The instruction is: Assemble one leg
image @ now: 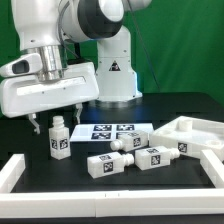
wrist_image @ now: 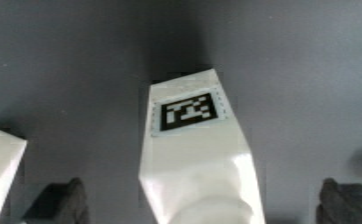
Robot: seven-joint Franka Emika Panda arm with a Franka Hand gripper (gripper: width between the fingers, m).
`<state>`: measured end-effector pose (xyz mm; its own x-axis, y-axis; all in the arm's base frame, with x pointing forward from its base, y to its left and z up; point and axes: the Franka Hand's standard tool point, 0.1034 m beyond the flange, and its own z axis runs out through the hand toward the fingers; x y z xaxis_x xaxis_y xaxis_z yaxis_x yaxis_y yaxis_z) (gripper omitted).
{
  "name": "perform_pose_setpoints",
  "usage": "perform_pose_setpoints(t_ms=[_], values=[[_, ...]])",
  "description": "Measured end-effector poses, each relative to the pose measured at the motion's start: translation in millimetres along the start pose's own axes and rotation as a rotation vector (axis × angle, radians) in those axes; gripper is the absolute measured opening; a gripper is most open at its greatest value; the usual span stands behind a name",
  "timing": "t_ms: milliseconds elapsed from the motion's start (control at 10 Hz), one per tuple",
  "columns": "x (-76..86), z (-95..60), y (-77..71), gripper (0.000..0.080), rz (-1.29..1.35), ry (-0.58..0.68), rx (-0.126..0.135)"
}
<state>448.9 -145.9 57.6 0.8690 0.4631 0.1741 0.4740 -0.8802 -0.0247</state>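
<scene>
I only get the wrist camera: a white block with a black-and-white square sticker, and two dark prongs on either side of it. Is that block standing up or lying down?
Observer: Standing. That small white chunky plastic leg is upright on the black table, just below the open two-finger gripper.
Operator: Are there more blocks like it?
Observer: Yes. At least two more white plastic legs lie on their sides toward the exterior view's right, one nearer and one further along.
Operator: Anything bigger out there?
Observer: A large flat white panel lies at the exterior view's far right, beyond those lying legs.
</scene>
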Motion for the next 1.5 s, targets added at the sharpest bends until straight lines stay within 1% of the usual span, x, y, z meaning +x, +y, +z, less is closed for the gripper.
perform_pose_setpoints(t_ms=[100, 200, 300, 400, 500, 600, 700, 800, 1100, 1200, 1300, 1400, 1500], values=[[9.2, -12.3, 4.0, 0.0649, 0.004, 0.006, -0.02], [23.0, -28.8, 3.5, 0.0649, 0.0, 0.004, -0.035], [35.7, -35.4, -7.6, 0.0649, 0.01, 0.007, -0.061], [44.6, -35.3, -28.5, 0.0649, 0.018, 0.008, -0.059], [52.4, -38.3, -41.5, 0.0649, 0.055, 0.012, -0.056], [66.5, -40.0, -61.4, 0.0649, 0.065, 0.023, -0.055], [74.3, -33.6, -77.7, 0.0649, 0.045, 0.029, -0.057], [73.3, -23.1, -81.6, 0.0649, 0.037, 0.024, -0.056], [71.7, -20.9, -80.6, 0.0649, 0.042, 0.02, -0.054], [74.4, -22.2, -82.6, 0.0649, 0.101, 0.029, -0.059], [82.5, -25.2, -90.1, 0.0649, 0.179, 0.046, -0.067], [88.9, -24.9, -93.2, 0.0649, 0.232, 0.046, -0.058], [97.8, -25.2, -98.2, 0.0649, 0.38, 0.054, -0.051]])
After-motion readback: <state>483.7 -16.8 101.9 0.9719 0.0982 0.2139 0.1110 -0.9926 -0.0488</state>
